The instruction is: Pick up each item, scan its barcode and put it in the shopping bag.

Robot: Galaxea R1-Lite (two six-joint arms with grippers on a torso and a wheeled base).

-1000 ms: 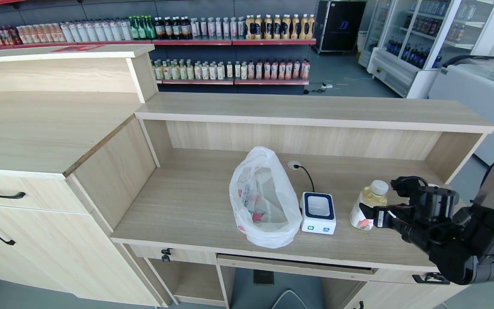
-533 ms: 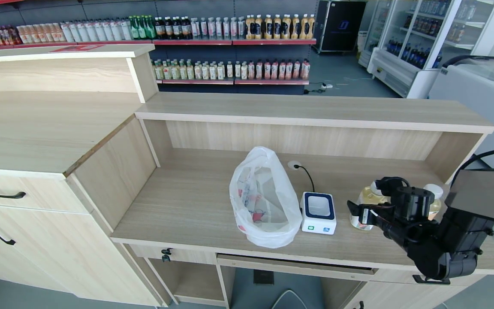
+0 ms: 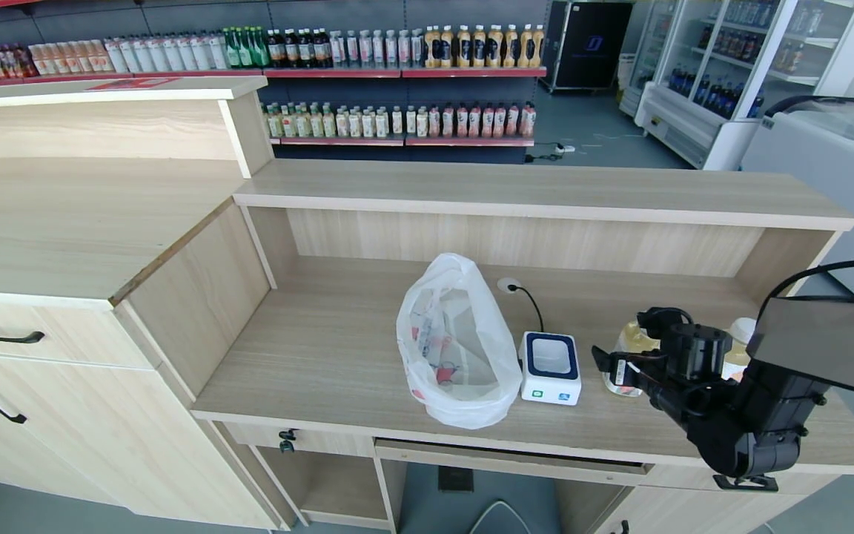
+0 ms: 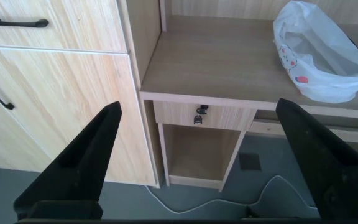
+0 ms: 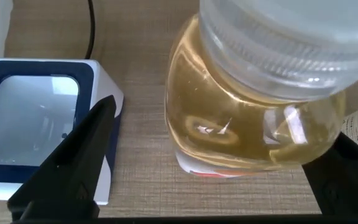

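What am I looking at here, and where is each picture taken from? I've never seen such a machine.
A two-armed robot works at a shop checkout counter. The wide picture comes from a camera on its head; the other two come from cameras on its wrists, looking along each gripper. On the counter are a white plastic shopping bag, a barcode scanner and a clear bottle of yellow liquid, with a second bottle behind the right arm. The right gripper is open, one finger either side of the clear bottle, gripping nothing yet. The left gripper hangs open in front of the counter, empty.
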